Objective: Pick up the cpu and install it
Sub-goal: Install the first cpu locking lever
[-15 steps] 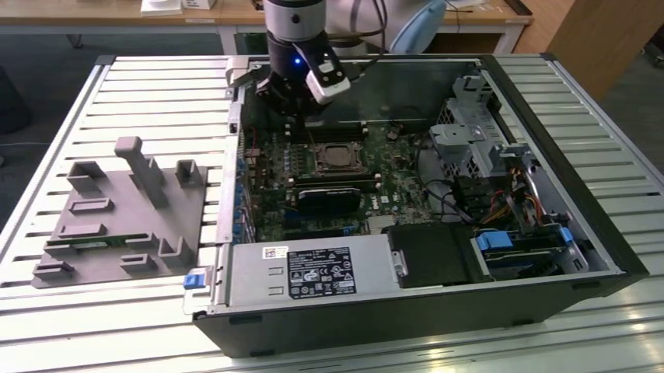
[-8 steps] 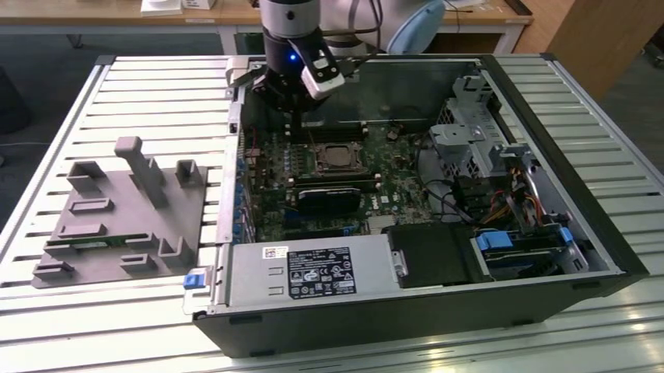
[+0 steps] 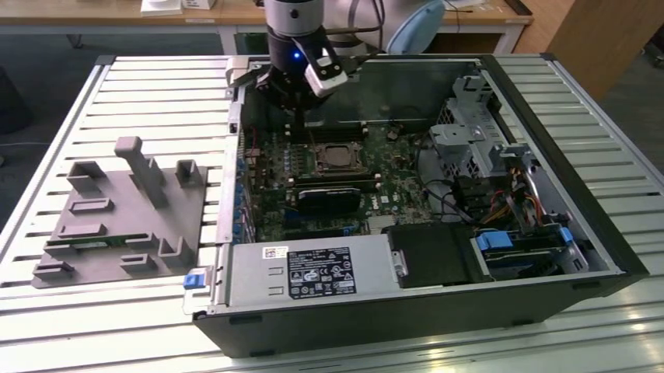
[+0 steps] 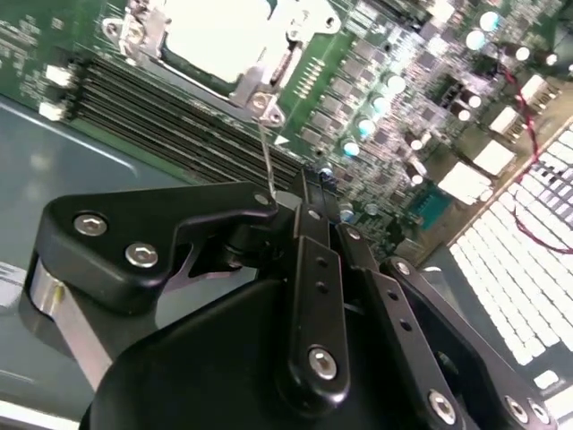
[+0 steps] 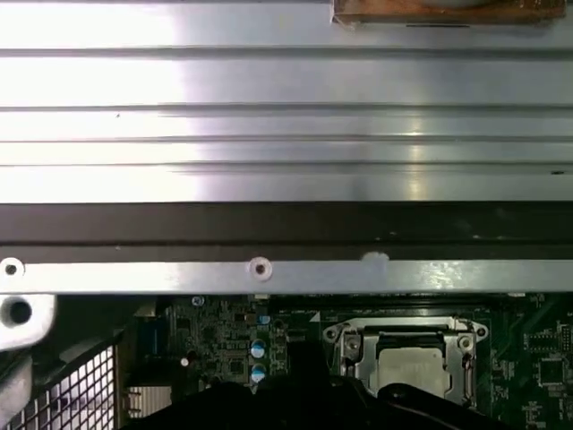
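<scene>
End effector (image 3: 298, 116): hangs inside the open computer case (image 3: 581, 140), low over the far edge of the green board (image 3: 311, 194), close to the socket. In the second wrist view its black linkage (image 4: 304, 296) fills the foreground; the tips are closed; whether they grip anything, I cannot tell.

Cpu (image 3: 334, 158): the flat silvery square lies in the socket on the board, inside the metal socket frame (image 5: 407, 345). Both wrist views show its pale metal top (image 4: 219, 31) seated within that frame.

Socket lever: a thin wire arm (image 4: 266, 157) stands up from the frame corner toward the end effector, so the frame looks not yet clamped down; that is my reading, not certain.

Step in hand: judging by this, the chip is placed and the work is at the socket's retention.

Doing it well: keep the chip flat and square in its seat, press only on the lever or frame, never on the chip top, and move slowly, since the memory slots (image 4: 170, 121) sit just beside.

Surroundings: the case rests on a slatted metal counter (image 3: 155, 93); a grey holder tray (image 3: 120, 217) stands right beside the case, on the exterior view's left.
</scene>
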Controlling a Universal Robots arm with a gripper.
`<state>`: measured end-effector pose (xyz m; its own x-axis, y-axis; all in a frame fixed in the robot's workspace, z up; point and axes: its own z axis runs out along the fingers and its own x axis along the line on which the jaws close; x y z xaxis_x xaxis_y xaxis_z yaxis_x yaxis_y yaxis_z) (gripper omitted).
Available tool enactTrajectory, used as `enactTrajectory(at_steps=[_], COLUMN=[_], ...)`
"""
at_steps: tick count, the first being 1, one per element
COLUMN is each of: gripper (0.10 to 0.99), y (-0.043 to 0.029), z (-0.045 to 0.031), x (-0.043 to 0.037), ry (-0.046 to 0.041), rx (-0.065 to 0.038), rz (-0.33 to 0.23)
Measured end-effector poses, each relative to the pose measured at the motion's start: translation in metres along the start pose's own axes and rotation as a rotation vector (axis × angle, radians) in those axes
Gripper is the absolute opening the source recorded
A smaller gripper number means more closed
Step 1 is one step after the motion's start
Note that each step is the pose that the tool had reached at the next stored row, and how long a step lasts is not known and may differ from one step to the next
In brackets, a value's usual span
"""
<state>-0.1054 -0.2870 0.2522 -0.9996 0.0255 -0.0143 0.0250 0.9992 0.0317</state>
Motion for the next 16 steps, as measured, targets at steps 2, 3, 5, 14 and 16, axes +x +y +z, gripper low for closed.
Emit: enactTrajectory(at_steps=[2, 3, 5, 14, 16], gripper=[0.106, 0.106, 0.106, 0.106, 0.106], y=[0.0002, 0.0003, 0.0004, 0.0011, 0.0006], z=[0.0003, 0.0005, 0.0012, 0.0056, 0.0060], x=[-0.0057, -0.0087, -0.0148, -0.0409, -0.0410], ry=[0.0005, 0.0009, 0.0016, 0.0065, 0.0046], rx=[0.000, 0.000, 0.000, 0.001, -0.006], rz=[0.000, 0.000, 0.000, 0.000, 0.000])
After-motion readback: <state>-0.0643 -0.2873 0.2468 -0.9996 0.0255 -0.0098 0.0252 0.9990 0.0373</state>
